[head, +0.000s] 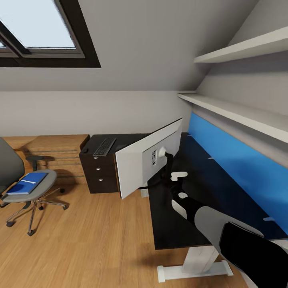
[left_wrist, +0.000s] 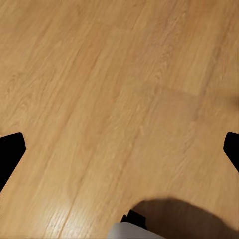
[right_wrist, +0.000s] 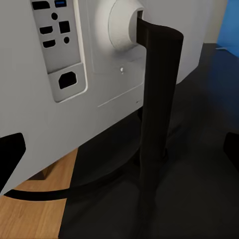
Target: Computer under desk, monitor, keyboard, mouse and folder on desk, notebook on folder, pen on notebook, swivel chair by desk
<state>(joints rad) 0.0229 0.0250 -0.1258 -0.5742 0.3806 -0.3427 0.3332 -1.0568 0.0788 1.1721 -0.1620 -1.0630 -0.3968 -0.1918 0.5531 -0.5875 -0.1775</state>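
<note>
Skylight (head: pixel 38 30), wall shelves (head: pixel 240 50), wooden floor (head: pixel 92 248)

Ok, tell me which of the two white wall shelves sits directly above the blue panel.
The lower shelf: it runs right along the top of the desk's blue back panel, while the upper shelf hangs higher, nearer the sloped ceiling.

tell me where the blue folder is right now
In the head view, the blue folder lies on the swivel chair seat at far left, apart from the desk.
</note>
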